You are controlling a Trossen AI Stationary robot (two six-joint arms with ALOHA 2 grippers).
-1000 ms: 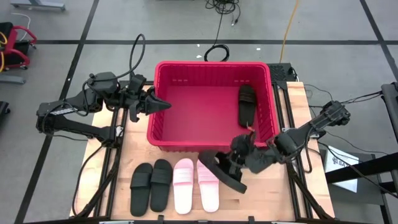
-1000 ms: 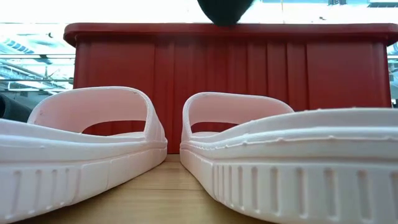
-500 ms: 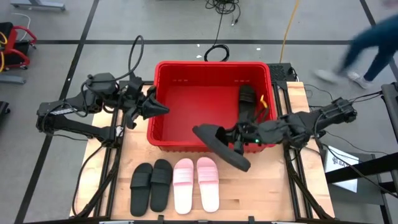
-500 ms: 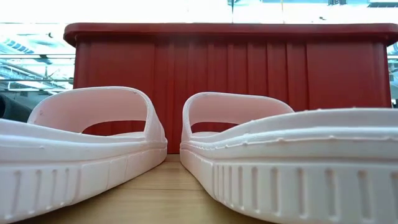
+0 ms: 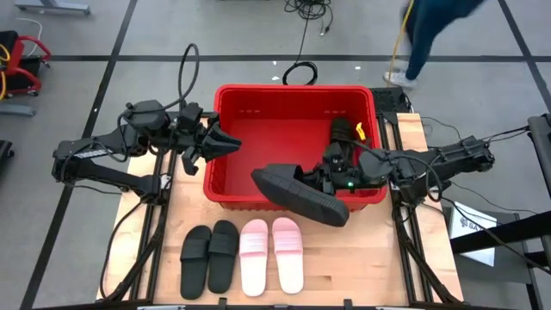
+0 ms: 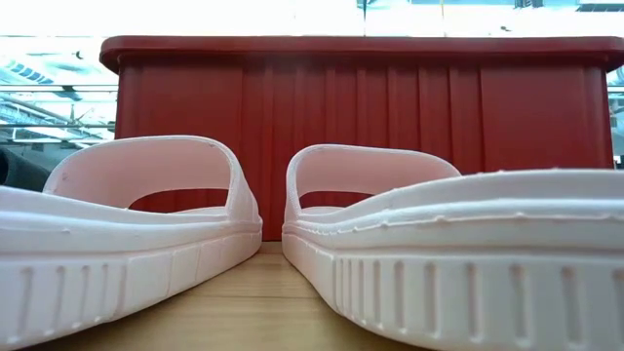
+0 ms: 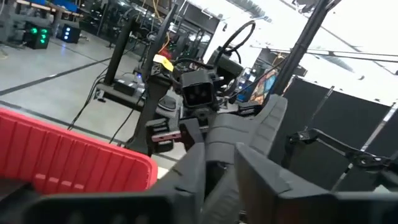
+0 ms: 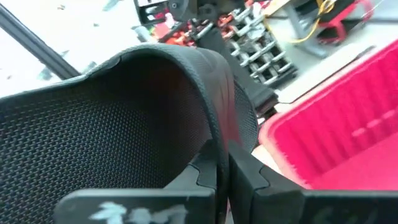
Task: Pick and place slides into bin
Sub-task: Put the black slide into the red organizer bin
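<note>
The red bin (image 5: 225,185) stands at the table's middle far side; one black slide (image 5: 342,138) lies inside it by the right wall. My right gripper (image 5: 320,182) is shut on another black slide (image 5: 297,196), held above the bin's near wall. Two black slides (image 5: 209,256) and two pink slides (image 5: 271,254) lie side by side, soles down, on the near part of the table. The pink pair (image 6: 146,224) fills the low view in front of the bin's wall (image 6: 390,136). My left gripper (image 5: 232,145) hovers partly open and empty over the bin's left rim. My right gripper pinches the edge of the black slide's wide strap (image 8: 219,134) between its two fingers (image 8: 249,177). The fingers come about level from the table's right side. The slide is lifted clear and tilted on its side, its length slanting across the bin's near wall.
The bin's thick rim (image 5: 293,89) and walls stand well above the table. Bare wood (image 5: 370,258) lies right of the pink slides. A person's legs (image 5: 430,34) cross the floor beyond the table's far right. Cables lie on the floor behind the bin.
My right gripper has risen from the table right of the pink slides with the black slide and carried it toward the far edge and the left, over the bin's near wall. My left gripper has stayed at the bin's left rim. A person has walked past behind the table.
</note>
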